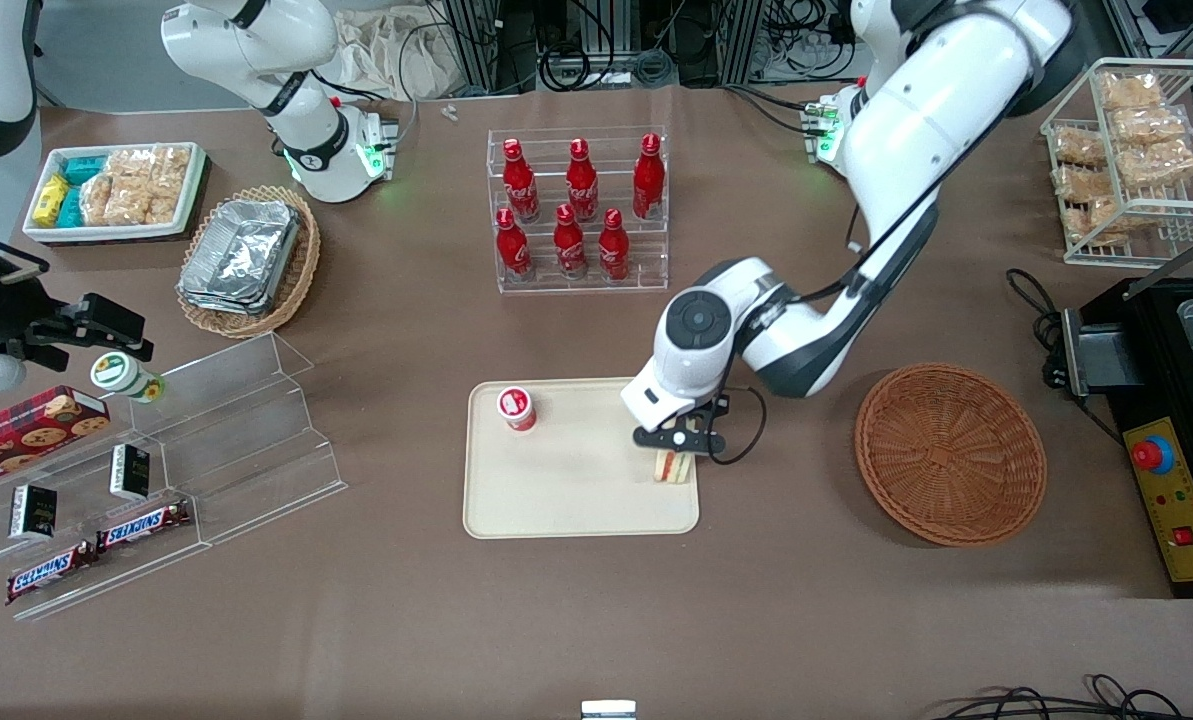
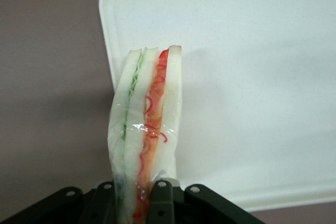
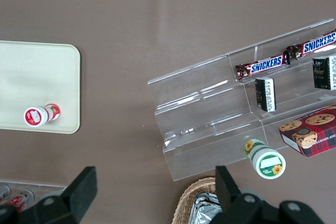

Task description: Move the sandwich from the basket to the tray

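The sandwich, a plastic-wrapped white bread wedge with orange-red and green filling, stands on edge over the cream tray, at the tray's corner nearest the basket. My left gripper is shut on the sandwich from above. In the left wrist view the sandwich sits between the black fingers, over the tray's rim. I cannot tell whether it touches the tray. The reddish-brown wicker basket lies empty beside the tray, toward the working arm's end.
A small red-and-white cup stands on the tray. A clear rack of red bottles stands farther from the front camera. A clear stepped shelf with snack bars lies toward the parked arm's end. A black control box lies beside the basket.
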Controlling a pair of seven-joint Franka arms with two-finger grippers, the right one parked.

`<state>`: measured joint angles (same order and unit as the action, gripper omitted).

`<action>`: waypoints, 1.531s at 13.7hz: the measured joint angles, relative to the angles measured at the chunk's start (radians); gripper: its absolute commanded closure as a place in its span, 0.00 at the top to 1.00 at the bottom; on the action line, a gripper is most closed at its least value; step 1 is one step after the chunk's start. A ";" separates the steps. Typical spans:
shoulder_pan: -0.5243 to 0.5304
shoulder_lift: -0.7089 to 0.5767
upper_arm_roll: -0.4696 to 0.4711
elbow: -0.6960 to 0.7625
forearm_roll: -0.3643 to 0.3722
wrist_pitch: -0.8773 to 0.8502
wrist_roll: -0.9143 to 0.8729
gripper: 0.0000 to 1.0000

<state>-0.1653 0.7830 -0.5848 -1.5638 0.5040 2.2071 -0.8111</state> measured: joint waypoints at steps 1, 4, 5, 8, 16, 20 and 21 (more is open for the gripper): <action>-0.006 0.029 0.002 0.030 0.007 0.000 -0.021 0.46; -0.023 0.044 0.017 0.067 0.025 -0.004 -0.045 1.00; -0.026 0.044 0.020 0.069 0.042 -0.004 -0.049 1.00; -0.028 0.042 0.022 0.092 0.062 -0.003 -0.069 1.00; 0.111 -0.238 0.026 0.216 -0.147 -0.312 0.075 1.00; 0.222 -0.377 0.030 0.217 -0.303 -0.492 0.342 1.00; 0.256 -0.410 0.031 0.218 -0.334 -0.534 0.401 1.00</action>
<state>0.0910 0.3726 -0.5536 -1.3462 0.1702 1.6735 -0.4098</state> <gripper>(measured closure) 0.000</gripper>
